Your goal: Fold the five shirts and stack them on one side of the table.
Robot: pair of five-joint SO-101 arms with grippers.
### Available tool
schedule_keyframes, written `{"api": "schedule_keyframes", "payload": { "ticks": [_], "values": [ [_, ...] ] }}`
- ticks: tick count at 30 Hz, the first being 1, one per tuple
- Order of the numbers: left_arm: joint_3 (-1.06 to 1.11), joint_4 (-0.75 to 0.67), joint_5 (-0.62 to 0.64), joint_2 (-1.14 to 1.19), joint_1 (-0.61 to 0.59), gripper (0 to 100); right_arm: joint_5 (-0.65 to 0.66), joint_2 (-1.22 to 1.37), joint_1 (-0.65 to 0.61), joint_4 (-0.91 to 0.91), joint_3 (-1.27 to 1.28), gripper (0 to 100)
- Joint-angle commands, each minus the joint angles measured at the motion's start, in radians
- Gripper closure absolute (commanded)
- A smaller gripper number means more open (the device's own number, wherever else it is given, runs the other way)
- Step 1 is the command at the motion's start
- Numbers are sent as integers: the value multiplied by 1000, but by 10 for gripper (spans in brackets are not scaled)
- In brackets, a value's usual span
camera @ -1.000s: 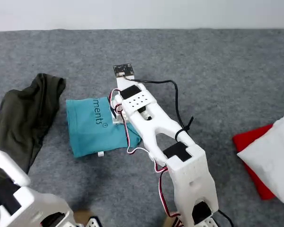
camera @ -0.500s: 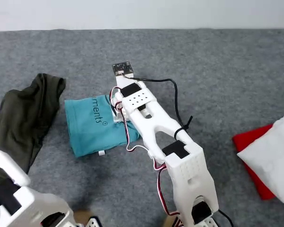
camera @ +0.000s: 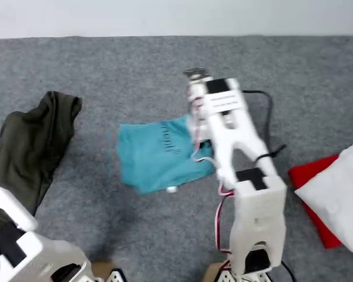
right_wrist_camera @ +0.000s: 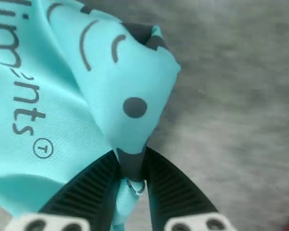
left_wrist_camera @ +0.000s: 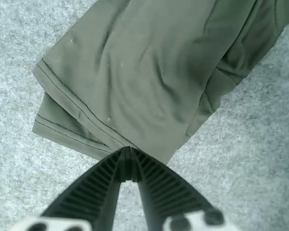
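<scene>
Grey felt table (camera: 106, 70) bears the teal shirt (camera: 150, 155), its bunched edge clamped in the right claw (right_wrist_camera: 131, 156).

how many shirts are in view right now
4: an olive shirt at the table's left, a teal shirt mid-table in the right pincer, and a white shirt on a red shirt at the right edge. A fifth may be hidden under that pile.

Folded teal shirt (camera: 153, 155) mid-table; crumpled olive shirt (camera: 32, 144) left; white shirt (camera: 338, 191) (seemingly folded) atop red shirt (camera: 312, 170).
</scene>
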Motion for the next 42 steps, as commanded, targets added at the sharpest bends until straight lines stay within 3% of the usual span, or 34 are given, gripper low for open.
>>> {"api": "schedule_keyframes", "payload": {
  "ticks": [1, 8, 12, 17, 22, 24, 35, 38, 42],
  "values": [
    [-8, 15, 2, -58, 2, 997, 167, -71, 128, -7, -58, 990],
    [-8, 17, 2, -58, 2, 997, 485, -53, 298, -205, -58, 990],
    [-8, 17, 32, -58, 2, 997, 542, 13, 315, -314, -58, 990],
    [-5, 20, 48, -58, 2, 997, 537, 51, 300, -351, -58, 954],
    [-4, 38, 48, -58, 3, 997, 345, -16, 294, -237, -60, 697],
    [-4, 38, 48, -58, 3, 997, 282, -67, 291, -197, -60, 641],
    [-4, 44, 49, -58, 3, 997, 258, -348, 142, 143, -60, 641],
    [-2, 44, 49, -55, 3, 997, 247, -377, 53, 245, -54, 679],
    [-2, 44, 49, -57, 5, 997, 247, -371, -51, 243, 14, 766]
  ]
}}
